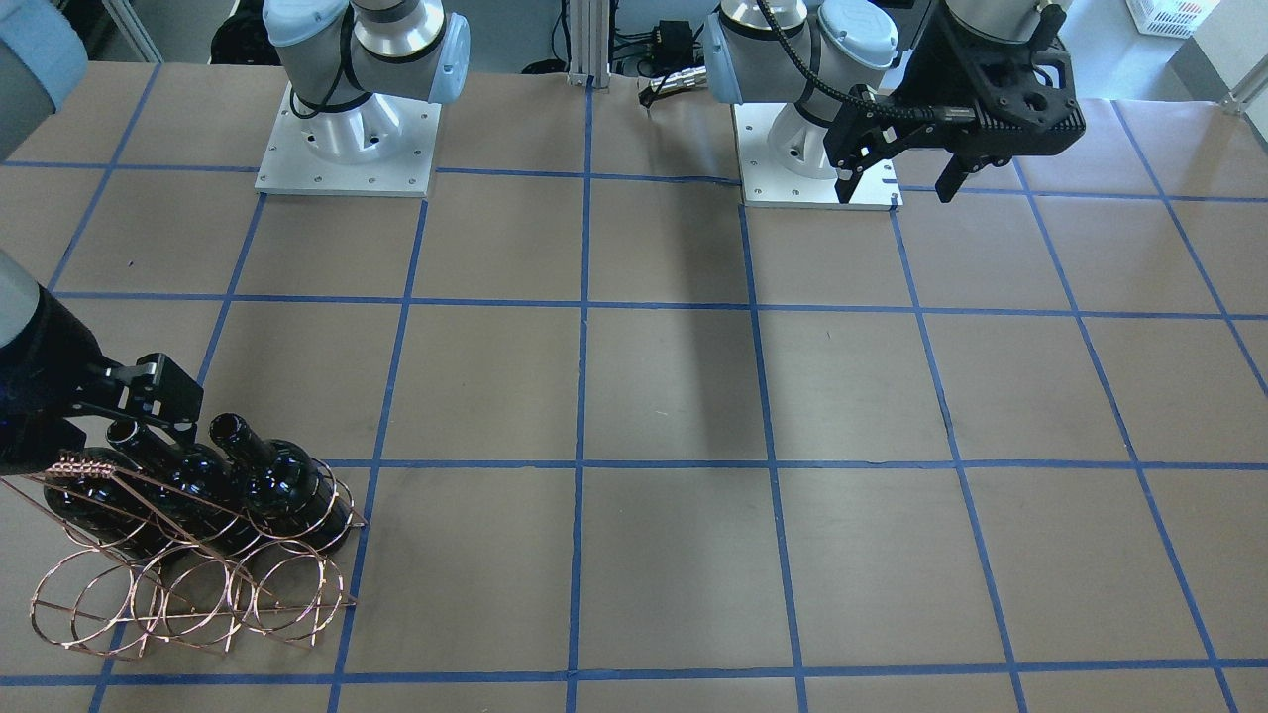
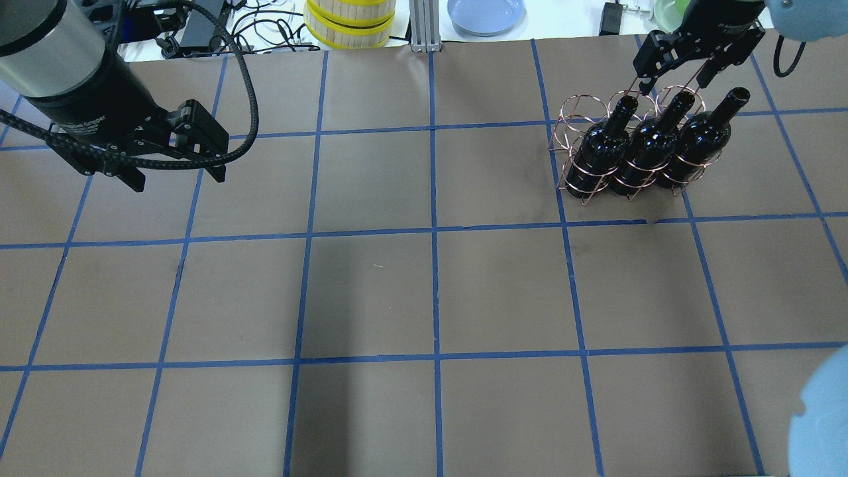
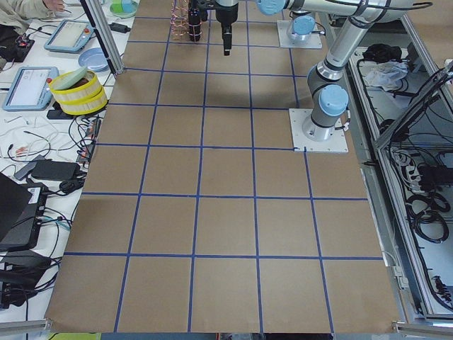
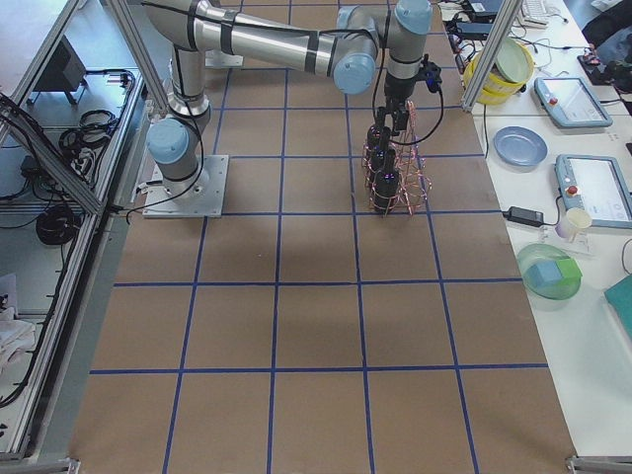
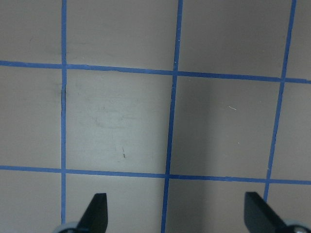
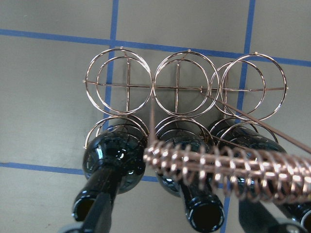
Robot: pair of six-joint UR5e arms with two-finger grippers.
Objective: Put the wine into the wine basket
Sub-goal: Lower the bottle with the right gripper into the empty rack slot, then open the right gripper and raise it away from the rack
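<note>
Wine bottles (image 2: 646, 149), three, standing in wine basket (image 6: 177, 87), upper right of overhead view, I note right gripper (image 2: 676, 85) fingers apart above them, left gripper (image 2: 177, 180) fingers apart, upper left

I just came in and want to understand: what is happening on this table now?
Three black wine bottles sit in one row of ring slots of the copper wire wine basket; its other row of rings is empty. The right end effector hangs open over the bottle necks, gripping nothing. The left end effector is open above bare table, far from the basket.
</note>
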